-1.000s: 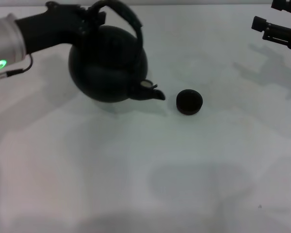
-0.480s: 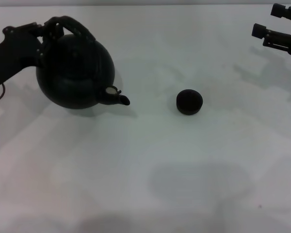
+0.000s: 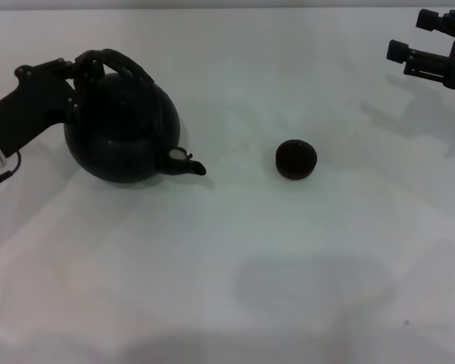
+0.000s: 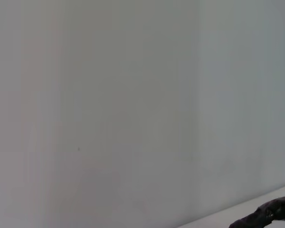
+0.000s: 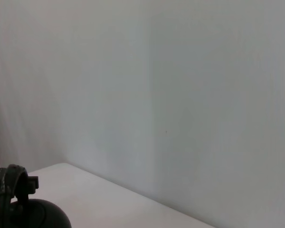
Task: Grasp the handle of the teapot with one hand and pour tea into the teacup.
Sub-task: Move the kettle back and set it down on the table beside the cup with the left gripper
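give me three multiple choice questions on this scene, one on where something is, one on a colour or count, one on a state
1. Where is the tiny round dark teacup relative to the large round matte black teapot?
A. on the robot's right of it, apart from the spout
B. on its lid
C. behind it, touching

2. How many teacups are on the white table?
A. three
B. one
C. two

3. What is the left gripper doing?
A. hanging open over the cup
B. resting on the table
C. shut on the dark arched handle

Answers: 1 A, the head view shows bare table between spout and cup. 2 B, only one cup shows. 3 C, it clasps the hoop; the right gripper is far off, at the far right.
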Available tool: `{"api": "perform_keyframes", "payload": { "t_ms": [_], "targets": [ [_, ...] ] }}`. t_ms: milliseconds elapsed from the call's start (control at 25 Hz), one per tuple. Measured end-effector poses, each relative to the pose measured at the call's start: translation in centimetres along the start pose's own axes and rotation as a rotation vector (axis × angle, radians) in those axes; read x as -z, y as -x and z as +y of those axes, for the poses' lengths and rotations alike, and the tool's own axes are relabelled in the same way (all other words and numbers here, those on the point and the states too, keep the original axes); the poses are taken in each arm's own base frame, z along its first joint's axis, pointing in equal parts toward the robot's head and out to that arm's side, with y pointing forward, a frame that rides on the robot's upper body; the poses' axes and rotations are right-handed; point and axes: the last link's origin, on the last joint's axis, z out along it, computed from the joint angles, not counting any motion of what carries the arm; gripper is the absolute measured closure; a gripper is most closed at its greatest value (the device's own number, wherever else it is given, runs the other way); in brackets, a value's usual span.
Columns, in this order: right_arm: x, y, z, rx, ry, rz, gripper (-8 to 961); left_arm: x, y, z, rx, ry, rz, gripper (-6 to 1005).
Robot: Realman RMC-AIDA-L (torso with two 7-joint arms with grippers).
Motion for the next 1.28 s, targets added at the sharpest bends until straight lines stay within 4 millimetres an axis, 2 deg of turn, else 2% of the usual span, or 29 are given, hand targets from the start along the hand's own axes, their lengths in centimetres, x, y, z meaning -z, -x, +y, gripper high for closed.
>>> {"api": "perform_keyframes", "payload": {
  "t_ms": [640, 1000, 1280],
  "targets": [
    [-0.3, -0.2, -0.3, 0.002, -0.025, 0.011, 77, 0.2, 1.7, 0.7, 0.050, -0.021, -0.033, 865],
    [-0.3, -0.1, -0.5, 0.005, -0.029, 0.014, 77, 1.1, 3.0, 0.0, 0.081, -0.108, -0.062, 880],
    [-0.4, 0.0, -0.7, 0.006, -0.036, 0.016, 77, 1.6, 3.2, -0.1, 0.062, -0.126, -0.063, 875]
  ]
}}
